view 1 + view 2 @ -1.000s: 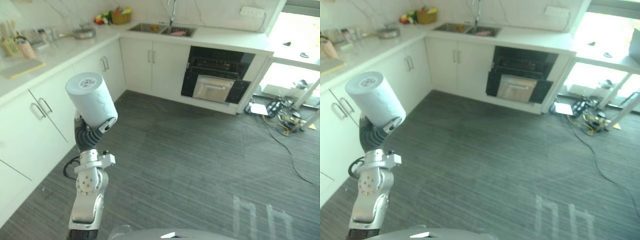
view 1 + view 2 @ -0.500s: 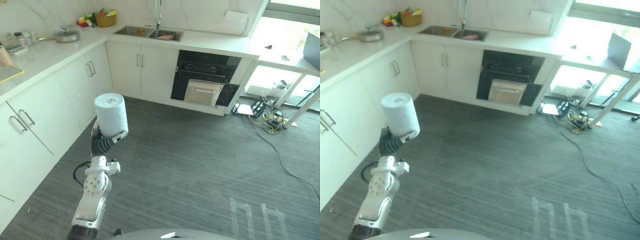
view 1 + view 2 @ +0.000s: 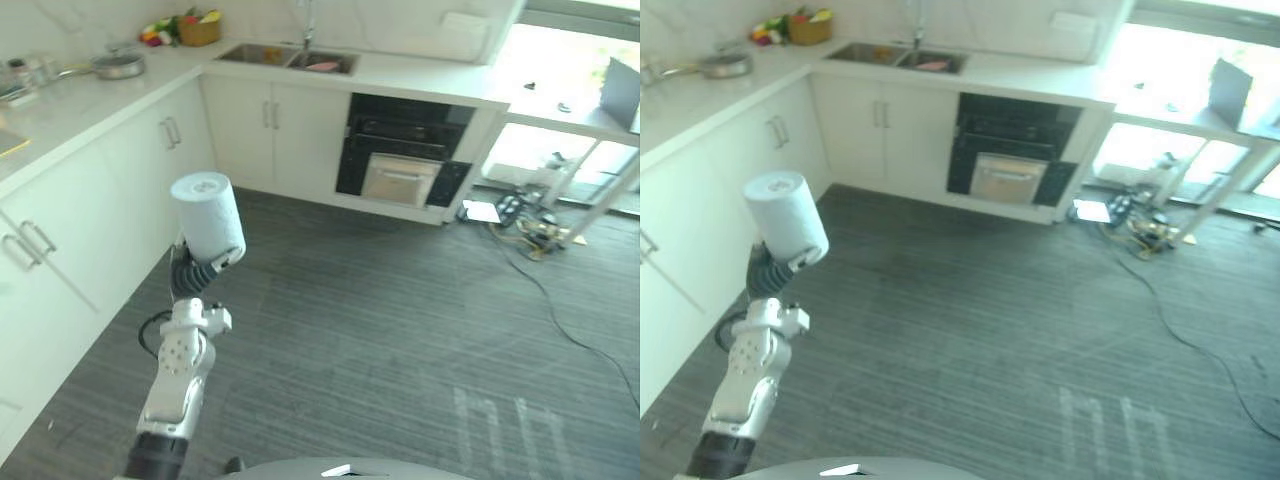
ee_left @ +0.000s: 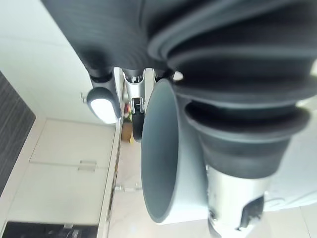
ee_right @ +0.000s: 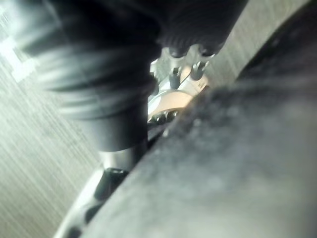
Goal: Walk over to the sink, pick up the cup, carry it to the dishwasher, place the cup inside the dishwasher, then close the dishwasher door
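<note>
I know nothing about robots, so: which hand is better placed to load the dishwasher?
Left. The left hand holds the cup raised, and the open dishwasher lies ahead across the floor.

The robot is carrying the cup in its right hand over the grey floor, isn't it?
Wrong hand: the left eye view shows the cup held in the left hand, over the grey floor.

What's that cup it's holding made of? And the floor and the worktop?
Cup, in the left hand: matte, pale outside and darker grey inside, with no glint. It looks like plastic or ceramic; I can't tell which.
Floor: dark grey with fine stripes, probably carpet or vinyl.
Worktop: smooth, plain white and slightly glossy, likely stone or a stone-like composite.
</note>
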